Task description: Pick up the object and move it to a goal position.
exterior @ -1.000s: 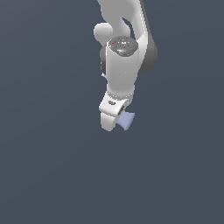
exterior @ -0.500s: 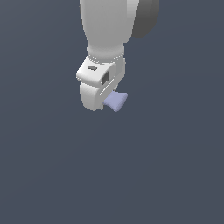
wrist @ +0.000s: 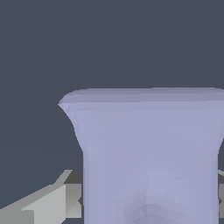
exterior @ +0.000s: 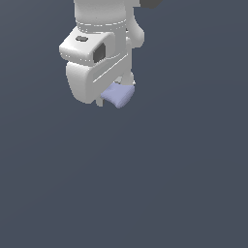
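The object [exterior: 117, 95] is a small pale lavender-blue pillow-like block with pinched sides. In the exterior view it pokes out from under the white gripper [exterior: 116, 93], which is shut on it. The gripper's body hides most of the fingers there. In the wrist view the object [wrist: 148, 153] fills most of the picture's lower part, held between the grey fingers [wrist: 48, 205], both of which show beside it. The block hangs off the floor in the upper half of the exterior view.
A plain dark grey-blue floor [exterior: 160, 184] fills the rest of both views. The white arm [exterior: 104, 19] rises out of the exterior view's top edge.
The arm with the block has come closer to the exterior camera and moved up and toward the exterior view's left. The block stays held between the fingers.
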{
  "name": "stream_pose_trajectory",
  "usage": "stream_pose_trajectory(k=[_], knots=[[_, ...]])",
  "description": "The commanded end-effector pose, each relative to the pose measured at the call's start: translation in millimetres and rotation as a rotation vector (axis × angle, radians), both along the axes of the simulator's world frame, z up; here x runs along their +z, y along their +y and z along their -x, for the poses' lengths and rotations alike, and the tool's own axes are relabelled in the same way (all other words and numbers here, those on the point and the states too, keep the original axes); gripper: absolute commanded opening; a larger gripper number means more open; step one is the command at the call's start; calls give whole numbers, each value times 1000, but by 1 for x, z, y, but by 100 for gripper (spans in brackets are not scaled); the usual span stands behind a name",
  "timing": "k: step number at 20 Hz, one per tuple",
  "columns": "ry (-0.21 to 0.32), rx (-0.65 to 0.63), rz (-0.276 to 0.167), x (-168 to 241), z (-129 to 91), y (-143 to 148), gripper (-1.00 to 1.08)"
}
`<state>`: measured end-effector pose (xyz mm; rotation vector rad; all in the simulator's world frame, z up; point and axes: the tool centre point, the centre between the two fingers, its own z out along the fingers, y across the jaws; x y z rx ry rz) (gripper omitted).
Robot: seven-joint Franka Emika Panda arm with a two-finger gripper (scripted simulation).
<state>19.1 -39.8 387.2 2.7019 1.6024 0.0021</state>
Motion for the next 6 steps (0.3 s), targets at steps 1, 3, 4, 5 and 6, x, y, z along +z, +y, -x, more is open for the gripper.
stream_pose_trajectory(k=[1,3,4,5,6], knots=[[1,0,0,8,-1,-3,-100],[1,0,0,11,-1,-4,-100],[1,0,0,12,-1,-5,-100],[1,0,0,12,-1,-5,-100],[1,0,0,12,-1,-5,-100]])
